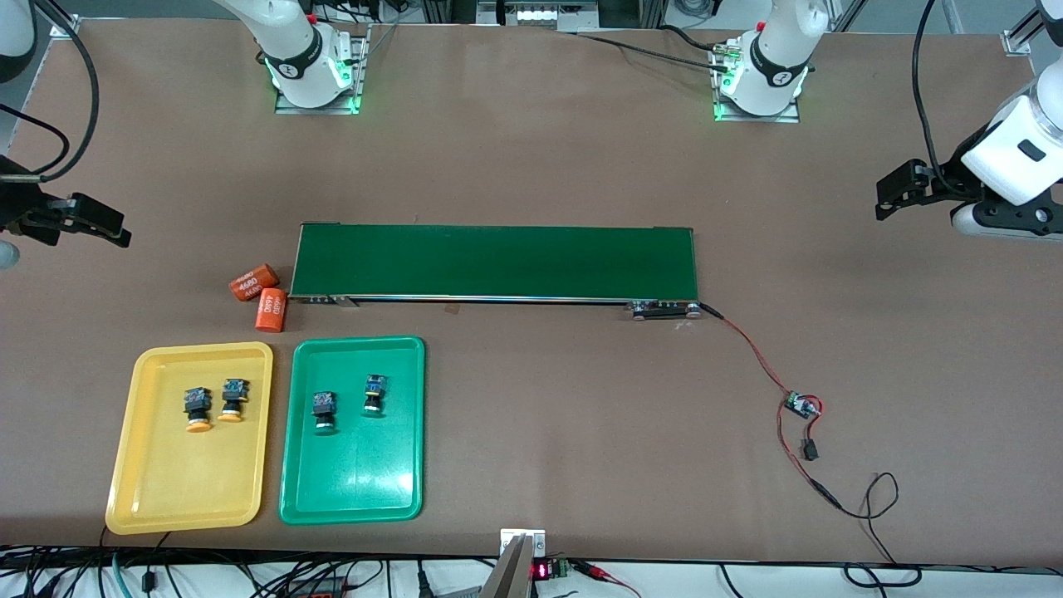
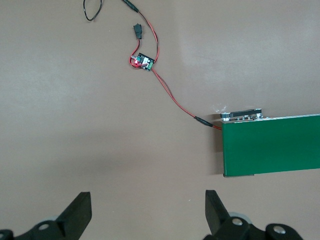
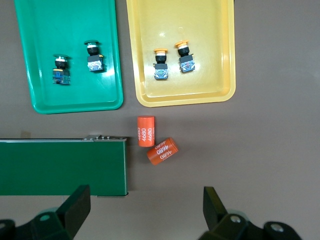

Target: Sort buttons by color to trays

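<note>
Yellow tray: I see it at the right arm's end, near the front camera; shallow glossy plastic, rounded corners; two yellow-capped buttons lie in it side by side.
Green tray: just beside the yellow one, same shape; two green-capped buttons lie in it, blocky black-and-blue bodies.
Right gripper: waits over bare table at the right arm's end; fingers wide, holding nothing; its wrist view lets me read "4680" on both orange cylinders.
Left gripper: over bare table at the left arm's end; jaws wide, empty; its wrist view shows the matte conveyor belt end and a small circuit board on red wire.
</note>
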`<state>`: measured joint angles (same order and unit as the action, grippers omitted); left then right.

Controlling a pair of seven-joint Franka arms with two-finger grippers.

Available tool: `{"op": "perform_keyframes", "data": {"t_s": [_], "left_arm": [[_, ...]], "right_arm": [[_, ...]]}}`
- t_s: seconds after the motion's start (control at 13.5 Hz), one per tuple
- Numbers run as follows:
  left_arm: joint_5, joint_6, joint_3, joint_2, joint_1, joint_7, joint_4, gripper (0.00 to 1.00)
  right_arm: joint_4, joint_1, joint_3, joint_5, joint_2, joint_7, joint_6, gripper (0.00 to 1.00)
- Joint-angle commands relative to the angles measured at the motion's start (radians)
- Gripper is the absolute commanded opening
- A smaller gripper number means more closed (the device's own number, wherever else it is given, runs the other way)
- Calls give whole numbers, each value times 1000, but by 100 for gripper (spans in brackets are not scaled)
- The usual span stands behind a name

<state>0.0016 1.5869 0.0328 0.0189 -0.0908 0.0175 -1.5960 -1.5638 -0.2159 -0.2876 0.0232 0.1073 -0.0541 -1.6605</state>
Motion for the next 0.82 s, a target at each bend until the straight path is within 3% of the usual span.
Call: {"op": "perform_keyframes", "data": {"t_s": [0.0,0.74], "left_arm": [[15,-16,-1,-11,-3,19,7,100],[15,-16,-1,-11,-3,19,7,100]], "right_arm": [[-68,-13,10,-22,-66,25,2,100],[-56,-16,10,-32,-95,36,65,100]]}}
